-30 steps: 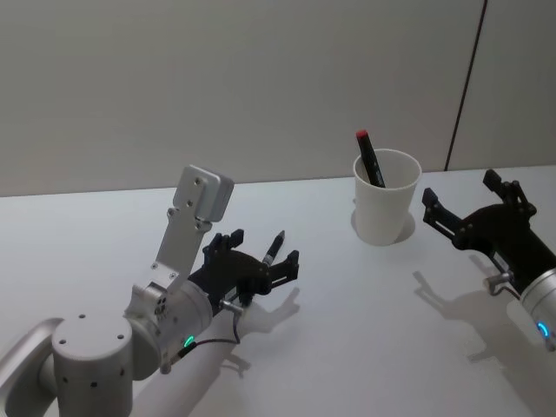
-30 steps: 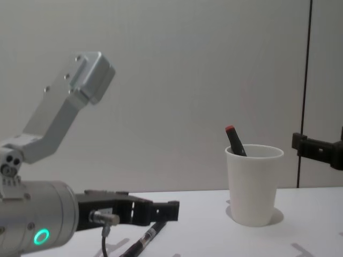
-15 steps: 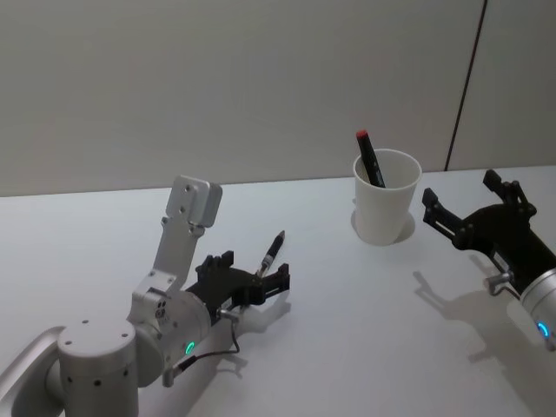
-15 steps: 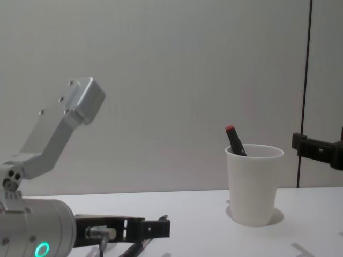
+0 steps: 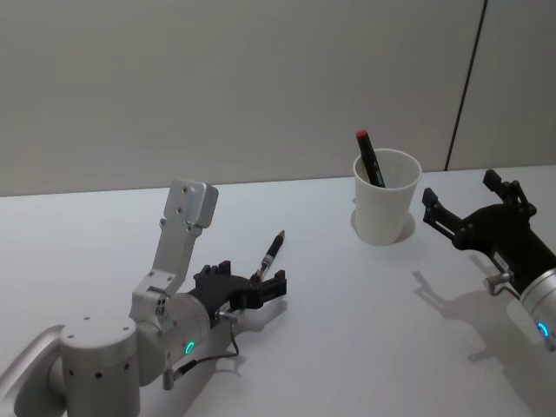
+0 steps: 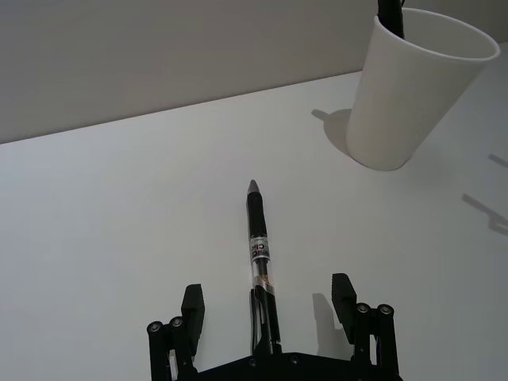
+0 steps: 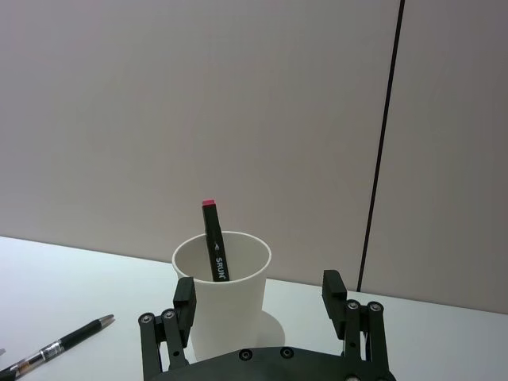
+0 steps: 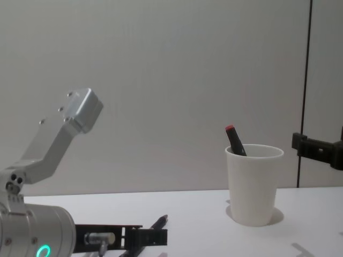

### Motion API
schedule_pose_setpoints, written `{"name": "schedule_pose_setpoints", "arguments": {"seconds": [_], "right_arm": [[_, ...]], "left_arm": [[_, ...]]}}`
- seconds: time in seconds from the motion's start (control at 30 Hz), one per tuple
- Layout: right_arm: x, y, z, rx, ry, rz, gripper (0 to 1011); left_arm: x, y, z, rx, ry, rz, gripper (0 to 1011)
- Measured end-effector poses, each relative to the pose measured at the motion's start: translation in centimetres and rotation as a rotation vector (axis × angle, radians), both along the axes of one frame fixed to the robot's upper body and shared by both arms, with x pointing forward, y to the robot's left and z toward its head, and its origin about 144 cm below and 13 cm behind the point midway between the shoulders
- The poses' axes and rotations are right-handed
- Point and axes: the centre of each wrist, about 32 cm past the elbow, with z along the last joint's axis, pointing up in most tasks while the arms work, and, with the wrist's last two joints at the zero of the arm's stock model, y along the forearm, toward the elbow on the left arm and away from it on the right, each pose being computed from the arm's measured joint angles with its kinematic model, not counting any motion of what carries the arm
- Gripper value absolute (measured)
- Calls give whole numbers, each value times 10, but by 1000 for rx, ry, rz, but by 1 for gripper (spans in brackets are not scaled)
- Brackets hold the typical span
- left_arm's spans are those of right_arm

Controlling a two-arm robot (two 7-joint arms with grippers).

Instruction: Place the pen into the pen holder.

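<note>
A black pen (image 5: 270,252) with a clear middle lies flat on the white table, its tip toward the pen holder (image 5: 387,209), a white paper cup at the back right. My left gripper (image 5: 252,278) is low over the table and open. In the left wrist view the pen (image 6: 260,255) has its rear end between the spread fingers (image 6: 193,305), which stand apart from it. A red-capped black marker (image 5: 368,159) leans inside the cup. My right gripper (image 5: 460,193) hangs open just right of the cup, holding nothing.
The white table (image 5: 347,330) runs back to a plain grey wall with a dark vertical seam (image 5: 465,87) at the right. The chest view has the cup (image 8: 253,184) to the right and the pen's tip (image 8: 159,220) ahead of my left gripper (image 8: 153,235).
My left arm has come down toward the table and drawn back a little, its open fingers now level with the pen's rear end. The pen, cup and right arm have not moved.
</note>
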Motion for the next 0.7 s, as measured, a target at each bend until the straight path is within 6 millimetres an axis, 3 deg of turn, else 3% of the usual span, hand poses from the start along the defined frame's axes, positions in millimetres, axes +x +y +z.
{"name": "schedule_pose_setpoints", "arguments": {"seconds": [0.7], "right_arm": [[0, 0, 0, 0, 0, 0, 1001]], "left_arm": [[11, -4, 1, 37, 16, -32, 1001]]}}
